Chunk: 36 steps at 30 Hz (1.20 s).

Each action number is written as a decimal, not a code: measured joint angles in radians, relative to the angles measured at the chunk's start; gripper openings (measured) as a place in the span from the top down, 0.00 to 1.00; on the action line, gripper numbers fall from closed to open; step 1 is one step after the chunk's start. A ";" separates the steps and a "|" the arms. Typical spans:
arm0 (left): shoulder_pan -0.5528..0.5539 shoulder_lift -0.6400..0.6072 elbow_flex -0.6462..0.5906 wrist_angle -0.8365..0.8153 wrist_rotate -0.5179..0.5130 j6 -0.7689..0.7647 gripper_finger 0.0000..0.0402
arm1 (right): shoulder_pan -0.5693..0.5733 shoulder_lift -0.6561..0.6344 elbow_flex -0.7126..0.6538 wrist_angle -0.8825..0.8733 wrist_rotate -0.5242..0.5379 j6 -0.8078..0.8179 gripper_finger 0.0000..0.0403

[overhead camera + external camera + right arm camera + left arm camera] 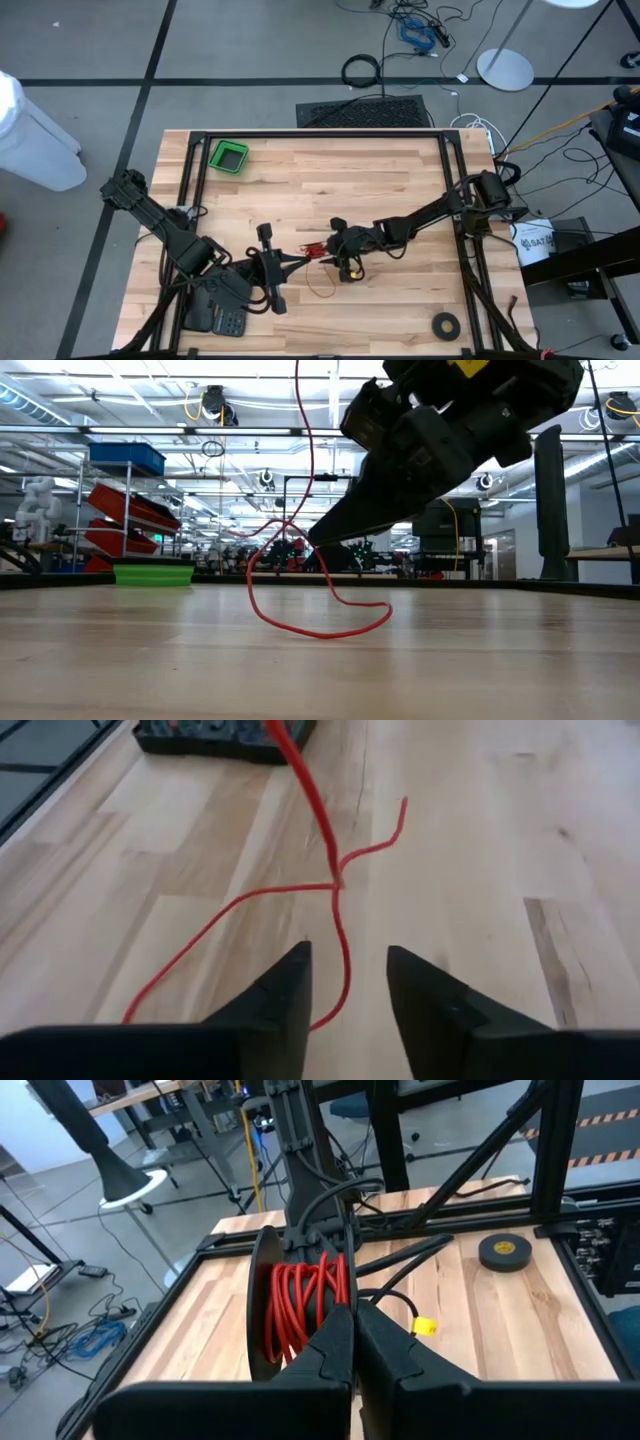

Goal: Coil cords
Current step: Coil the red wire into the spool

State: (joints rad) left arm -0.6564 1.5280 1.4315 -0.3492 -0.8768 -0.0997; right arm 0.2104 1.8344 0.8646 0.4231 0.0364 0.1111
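Note:
The cord is red. Several of its turns form an upright coil (305,1305) at the tips of my left gripper (352,1330), which is shut and held above the table's near middle (300,260). From the coil (315,250) one strand hangs in a loose loop (320,628), mostly above the wood, its free tail (395,825) also in the air. My right gripper (345,982) stands open and low over the loop, slanting down. A strand hanging above the table (345,960) runs between its fingers; I see no touch. My left gripper is shut with the coil's lower turns (320,1342) right at its fingertips. The fingers hide whether the turns are pinched or wound round the tips. The fingers come nearly level. The coil stands upright and clear of the table, with a slack strand (300,450) hanging from it.
A green bin (228,157) stands at the far left. A black tape ring (446,323) lies near the front right corner. A dark keypad-like box (225,320) lies by the left arm's base. A black metal frame (455,170) borders the table. A cable hoop (362,70) lies on the floor.

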 joint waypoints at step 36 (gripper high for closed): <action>-0.040 -0.024 0.000 0.000 -0.075 0.000 0.99 | 0.022 -0.395 -0.001 -0.626 0.178 -0.002 1.00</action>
State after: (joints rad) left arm -0.6964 1.5036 1.4315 -0.3488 -0.9522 -0.0994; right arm 0.2325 1.4395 0.8635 -0.2031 0.2144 0.1087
